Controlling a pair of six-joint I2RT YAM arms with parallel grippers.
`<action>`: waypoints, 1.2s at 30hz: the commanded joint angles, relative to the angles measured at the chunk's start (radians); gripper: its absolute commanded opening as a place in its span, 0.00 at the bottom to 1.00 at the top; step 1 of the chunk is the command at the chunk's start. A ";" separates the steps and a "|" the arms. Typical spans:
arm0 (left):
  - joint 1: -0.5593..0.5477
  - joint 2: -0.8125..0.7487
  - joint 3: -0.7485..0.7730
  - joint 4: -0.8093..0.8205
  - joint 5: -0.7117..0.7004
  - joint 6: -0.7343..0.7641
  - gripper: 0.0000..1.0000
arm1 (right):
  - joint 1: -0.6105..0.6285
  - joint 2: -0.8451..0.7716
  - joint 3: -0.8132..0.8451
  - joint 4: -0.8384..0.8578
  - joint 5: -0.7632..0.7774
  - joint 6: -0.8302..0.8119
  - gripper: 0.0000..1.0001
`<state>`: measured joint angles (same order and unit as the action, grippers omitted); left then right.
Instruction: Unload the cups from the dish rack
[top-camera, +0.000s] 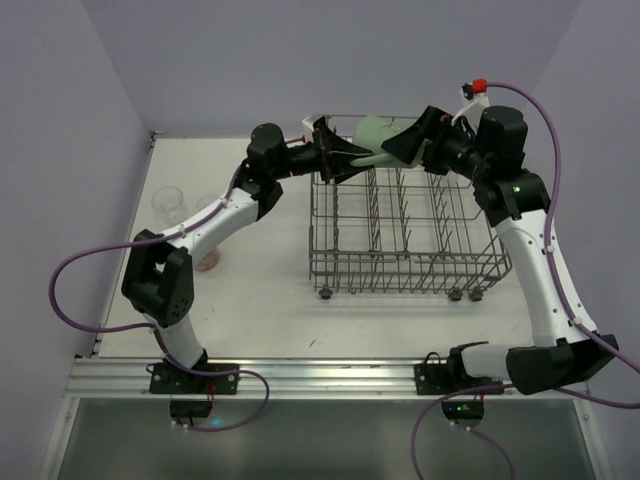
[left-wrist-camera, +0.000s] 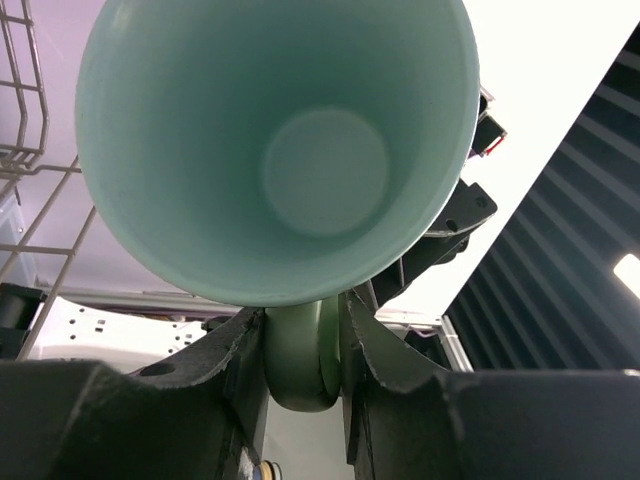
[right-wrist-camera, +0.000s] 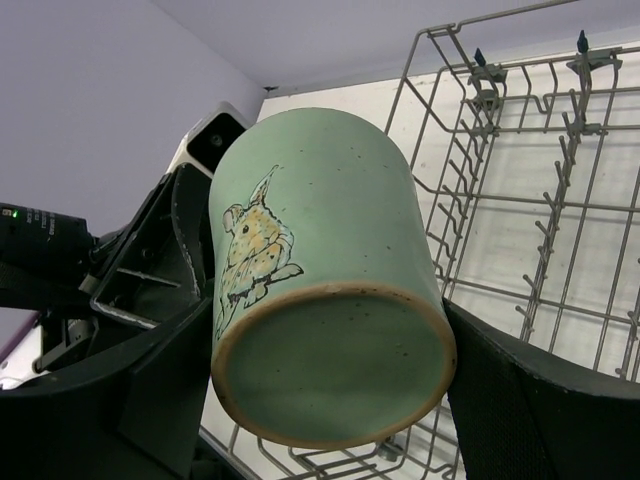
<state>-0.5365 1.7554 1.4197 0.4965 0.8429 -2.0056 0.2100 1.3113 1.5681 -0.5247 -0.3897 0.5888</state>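
The pale mint-green mug (top-camera: 377, 134) is held in the air over the back edge of the grey wire dish rack (top-camera: 400, 268). My left gripper (top-camera: 345, 156) is shut on the mug's handle (left-wrist-camera: 300, 365), with the open mouth (left-wrist-camera: 270, 150) facing its camera. My right gripper (top-camera: 407, 146) grips the mug's body (right-wrist-camera: 330, 250) from the other side, one finger on each side of the base. A clear glass tumbler (top-camera: 168, 203) stands on the table at the far left. A pink-red cup (top-camera: 208, 261) shows partly behind my left arm.
The rack's upright tines (right-wrist-camera: 520, 200) lie below and right of the mug, and no cups show among them. The rack's small wheels (top-camera: 325, 292) stand near the table's middle. Walls close the table at the back and left.
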 joint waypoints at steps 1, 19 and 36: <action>-0.042 -0.007 0.031 0.135 0.024 -0.484 0.22 | 0.014 -0.044 -0.023 0.109 -0.058 -0.004 0.00; -0.054 -0.057 0.034 0.207 -0.037 -0.437 0.00 | 0.014 -0.052 -0.106 0.184 -0.021 -0.067 0.00; -0.117 -0.025 0.329 0.083 -0.077 -0.444 0.00 | 0.014 -0.124 -0.286 0.491 -0.069 -0.130 0.00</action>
<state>-0.5911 1.8248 1.6806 0.5167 0.7502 -1.9854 0.1883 1.1423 1.3281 0.0025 -0.3573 0.5156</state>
